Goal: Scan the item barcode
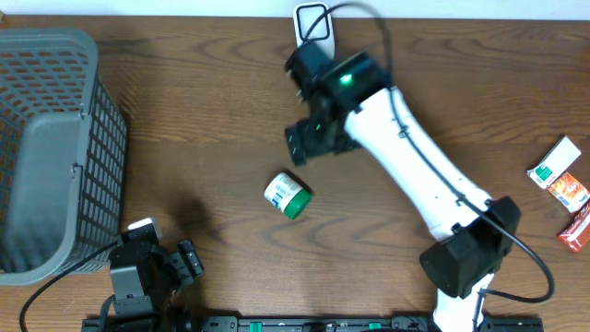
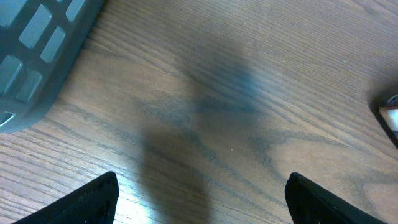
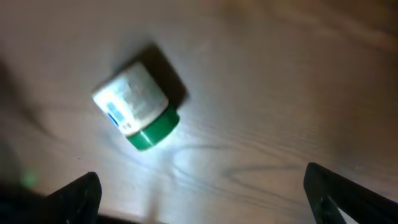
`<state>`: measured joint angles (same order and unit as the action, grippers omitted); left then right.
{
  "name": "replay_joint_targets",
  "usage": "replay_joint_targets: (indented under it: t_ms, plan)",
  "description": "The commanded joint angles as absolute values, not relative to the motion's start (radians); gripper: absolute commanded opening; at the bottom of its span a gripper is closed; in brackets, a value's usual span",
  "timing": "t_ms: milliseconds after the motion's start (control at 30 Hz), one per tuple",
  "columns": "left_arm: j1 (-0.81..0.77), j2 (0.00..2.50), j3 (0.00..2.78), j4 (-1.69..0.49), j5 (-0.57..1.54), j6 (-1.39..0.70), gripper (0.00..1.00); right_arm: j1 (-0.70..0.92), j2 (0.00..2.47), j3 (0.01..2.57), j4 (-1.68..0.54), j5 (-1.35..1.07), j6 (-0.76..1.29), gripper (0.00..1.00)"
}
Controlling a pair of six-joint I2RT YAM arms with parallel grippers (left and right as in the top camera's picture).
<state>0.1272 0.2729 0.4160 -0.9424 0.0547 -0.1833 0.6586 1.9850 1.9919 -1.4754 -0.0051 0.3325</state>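
if you read the table left to right, basket: grey mesh thing at the far left edge, not part of this.
left gripper: parked at the near edge just beside the basket. jaws spread wide with nothing in them, and its own camera shows only bare wood underneath.
jar: small white one with a green cap, lying on its side mid-table. long axis runs diagonal, white end toward back-left, cap toward near-right.
right gripper: hovering just behind the jar, way nearer than the left one. jaws fully apart, empty, touching nothing. in its wrist view the jar sits ahead of the gap's left half, not between the fingers, so i'd guess it has to shift over and square up across that diagonal.
boxes: few small packets at the far right, well apart from everything.
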Motion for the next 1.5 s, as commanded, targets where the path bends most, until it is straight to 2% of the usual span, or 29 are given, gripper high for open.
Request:
replay_joint_targets:
  t_ms: [0, 133, 267, 733, 1367, 1467]
  plan:
    - [0.128, 0.271, 0.422, -0.945, 0.063, -0.178, 0.86, 0.697, 1.987, 1.896, -1.427, -0.026, 0.213, 0.99]
    - [0.128, 0.271, 0.422, -0.945, 0.063, -0.178, 0.86, 0.744, 1.987, 1.811, -1.328, -0.154, 0.092, 0.99]
    - [0.128, 0.271, 0.422, -0.945, 0.063, -0.178, 0.86, 0.777, 1.987, 1.724, -1.255, -0.074, 0.072, 0.99]
    - [0.128, 0.271, 0.422, -0.945, 0.063, -0.178, 0.86, 0.783, 1.988, 1.541, -1.023, -0.071, -0.093, 0.99]
    - [0.128, 0.271, 0.422, -0.945, 0.063, -0.178, 0.86, 0.783, 1.988, 1.402, -0.867, -0.069, -0.091, 0.99]
    - [0.128, 0.271, 0.422, -0.945, 0.063, -0.178, 0.86, 0.783, 1.988, 1.392, -0.856, -0.069, -0.091, 0.97]
